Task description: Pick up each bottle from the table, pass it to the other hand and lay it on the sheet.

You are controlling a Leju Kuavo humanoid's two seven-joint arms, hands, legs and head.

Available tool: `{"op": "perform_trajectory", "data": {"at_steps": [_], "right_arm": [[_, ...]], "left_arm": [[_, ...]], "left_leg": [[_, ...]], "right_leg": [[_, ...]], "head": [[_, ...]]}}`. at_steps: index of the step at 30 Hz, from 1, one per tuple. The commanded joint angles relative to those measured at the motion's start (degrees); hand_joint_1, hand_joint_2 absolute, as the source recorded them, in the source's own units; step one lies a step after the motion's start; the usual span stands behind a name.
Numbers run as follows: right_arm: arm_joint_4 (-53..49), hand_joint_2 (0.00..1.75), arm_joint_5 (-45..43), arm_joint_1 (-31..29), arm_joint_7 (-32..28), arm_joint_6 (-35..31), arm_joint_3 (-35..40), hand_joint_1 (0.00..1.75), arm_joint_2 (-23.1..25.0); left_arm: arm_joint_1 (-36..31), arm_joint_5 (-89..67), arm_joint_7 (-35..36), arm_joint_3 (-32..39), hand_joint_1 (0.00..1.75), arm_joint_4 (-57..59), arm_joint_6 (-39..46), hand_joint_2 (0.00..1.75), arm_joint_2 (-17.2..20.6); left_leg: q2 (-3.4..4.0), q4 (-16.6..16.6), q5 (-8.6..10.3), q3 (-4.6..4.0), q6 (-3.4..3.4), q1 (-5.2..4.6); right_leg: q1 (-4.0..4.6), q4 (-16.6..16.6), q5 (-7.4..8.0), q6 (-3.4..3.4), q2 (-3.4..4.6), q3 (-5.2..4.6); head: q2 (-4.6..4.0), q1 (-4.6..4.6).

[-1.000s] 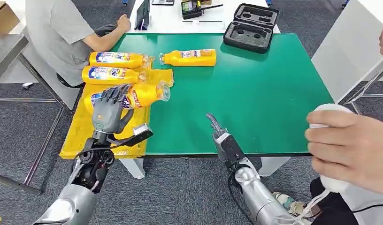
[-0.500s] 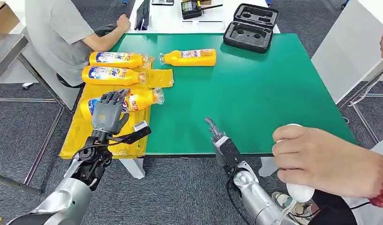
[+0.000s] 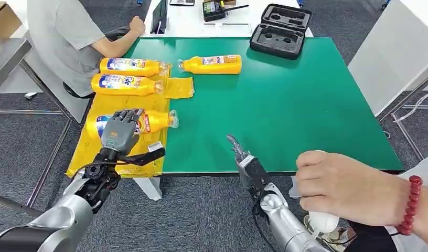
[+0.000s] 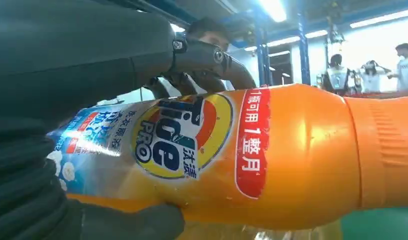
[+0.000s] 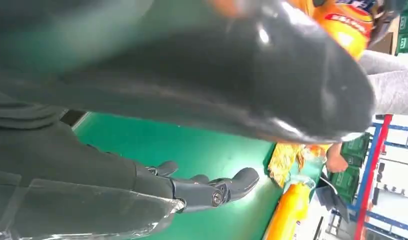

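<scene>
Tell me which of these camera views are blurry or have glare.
Head view: sharp, evenly lit. Left wrist view: glare patch on the held bottle's label, bright ceiling lights behind. Right wrist view: the right hand's thumb is a blurred dark mass up close; its fingers are sharper.

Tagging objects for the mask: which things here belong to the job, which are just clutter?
Job:
held bottle, in the left hand
two bottles on the sheet
bottle on the table
yellow sheet
right hand

Clutter:
black case
person's hand
seated person
</scene>
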Motion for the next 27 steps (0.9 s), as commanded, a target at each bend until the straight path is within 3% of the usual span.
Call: {"op": "perform_trajectory", "data": {"at_steps": [1,8,12,13,14,15,16,19,27], "right_arm": [[-0.45,0.0,-1.01,-0.71,0.2,1.41,0.75,0.0,0.82],[-5.22,0.0,-1.12,1.27,0.2,2.02,2.24,0.0,1.01],[-5.41,0.0,-0.73,1.33,0.2,1.86,2.82,0.0,1.15],[-5.36,0.0,-0.72,1.35,0.2,1.81,2.89,0.0,1.08],[-5.36,0.0,-0.72,1.35,0.2,1.81,2.89,0.0,1.08],[-5.21,0.0,-0.73,1.37,0.2,1.76,2.87,0.0,1.02],[-5.0,0.0,-0.71,1.35,0.2,1.65,2.91,0.0,1.01],[-4.65,0.0,-0.66,1.32,0.2,1.53,2.93,0.0,1.13],[-3.57,0.0,-0.71,0.89,0.2,1.73,3.06,0.0,1.3]], "left_arm": [[-1.75,-0.1,0.24,-7.44,1.75,6.6,-1.23,1.75,3.54],[-2.09,0.18,0.1,-8.54,1.73,6.6,-3.43,1.75,4.05],[-1.72,-0.04,-0.11,-8.78,1.47,6.51,-3.21,1.75,4.03],[-1.67,-0.09,-0.15,-8.81,1.24,6.5,-3.08,1.75,3.95],[-1.67,-0.09,-0.15,-8.81,1.24,6.5,-3.08,1.75,3.95],[-1.57,-0.05,-0.15,-8.76,0.51,6.42,-2.79,1.75,3.81],[-1.59,-0.1,0.0,-9.28,0.14,6.37,-2.53,1.75,3.87],[-1.59,-0.04,0.06,-9.29,0.0,6.42,-2.39,1.75,3.65],[-1.66,-0.1,0.53,-9.94,0.0,6.41,-1.28,1.75,3.51]], "left_leg": [[0.2,0.04,-0.26,0.46,-0.14,0.11],[0.08,0.02,-0.12,0.18,-0.09,0.07],[0.05,0.01,-0.14,0.23,-0.11,0.08],[0.07,0.05,-0.21,0.34,-0.14,0.12],[0.08,0.05,-0.24,0.42,-0.16,0.14],[0.11,0.04,-0.31,0.57,-0.2,0.18],[0.14,0.1,-0.38,0.63,-0.22,0.21],[0.06,0.02,-0.15,0.27,-0.1,0.09],[0.04,0.04,-0.18,0.32,-0.13,0.11]], "right_leg": [[0.12,-0.01,-0.19,-0.15,0.18,0.43],[0.07,-0.01,-0.08,-0.1,0.07,0.17],[0.08,-0.01,-0.12,-0.11,0.04,0.23],[0.12,0.0,-0.18,-0.15,0.06,0.35],[0.14,-0.01,-0.2,-0.17,0.07,0.42],[0.19,-0.02,-0.26,-0.21,0.09,0.57],[0.22,0.01,-0.3,-0.23,0.12,0.64],[0.09,-0.03,-0.12,-0.1,0.06,0.27],[0.1,-0.02,-0.16,-0.13,0.03,0.34]], "head": [[0.0,0.0],[0.0,0.0],[0.0,0.0],[0.0,0.0],[0.0,0.0],[0.0,0.0],[0.0,0.02],[0.0,0.0],[0.0,0.0]]}}
